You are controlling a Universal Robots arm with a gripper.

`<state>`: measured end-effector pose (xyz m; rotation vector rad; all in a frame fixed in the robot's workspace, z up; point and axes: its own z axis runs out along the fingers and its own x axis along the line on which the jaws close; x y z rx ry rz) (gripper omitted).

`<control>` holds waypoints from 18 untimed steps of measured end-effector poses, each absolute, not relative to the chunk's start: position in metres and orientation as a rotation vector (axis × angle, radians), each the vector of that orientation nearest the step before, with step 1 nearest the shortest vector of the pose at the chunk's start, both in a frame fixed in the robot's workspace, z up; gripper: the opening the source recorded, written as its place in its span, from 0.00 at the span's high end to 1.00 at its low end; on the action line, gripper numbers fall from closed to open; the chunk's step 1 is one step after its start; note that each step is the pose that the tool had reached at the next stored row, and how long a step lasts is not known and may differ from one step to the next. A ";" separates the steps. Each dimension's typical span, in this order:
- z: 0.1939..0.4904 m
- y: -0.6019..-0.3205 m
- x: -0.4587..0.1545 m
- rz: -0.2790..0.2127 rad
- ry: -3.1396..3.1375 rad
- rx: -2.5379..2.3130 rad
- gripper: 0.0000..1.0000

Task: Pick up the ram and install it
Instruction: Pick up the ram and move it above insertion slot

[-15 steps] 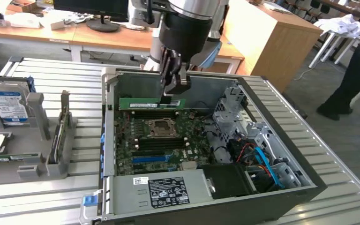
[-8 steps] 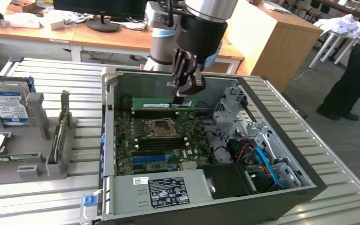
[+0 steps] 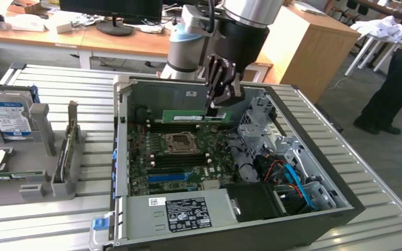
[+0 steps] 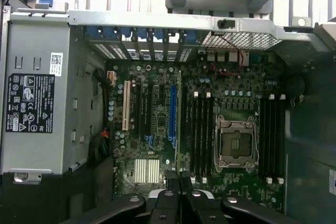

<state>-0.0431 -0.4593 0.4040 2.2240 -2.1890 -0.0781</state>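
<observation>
The black gripper (image 3: pixel 219 107) has its fingers pinched shut on the top edge of the long, thin green circuit-board ram (image 3: pixel 183 116). It hangs above the green motherboard (image 3: pixel 160 157) inside the open grey computer case (image 3: pixel 119 130). It looks light, stiff and fragile; it is best held by the edges.

An open computer case (image 3: pixel 299 227) lies on the slatted metal counter (image 3: pixel 47 219) — a silver power supply (image 3: pixel 180 212) with a black label at its near end, a CPU socket (image 3: pixel 180 141) mid-board. At the exterior view's left, a hard drive (image 3: pixel 9 117) stands upright in a grey holder (image 3: pixel 30 175). A person (image 3: pixel 389 89) stands at the right — well apart.
</observation>
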 end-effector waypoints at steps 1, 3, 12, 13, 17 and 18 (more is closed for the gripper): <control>0.404 -0.459 -0.040 -0.078 -2.189 2.224 0.88; 0.404 -0.459 -0.037 -0.078 -2.189 2.224 0.88; 0.404 -0.455 -0.037 -0.078 -2.189 2.224 0.88; 0.404 -0.454 -0.037 -0.078 -2.190 2.223 0.88; 0.403 -0.448 -0.037 -0.078 -2.190 2.223 0.88; 0.403 -0.446 -0.037 -0.078 -2.190 2.223 0.88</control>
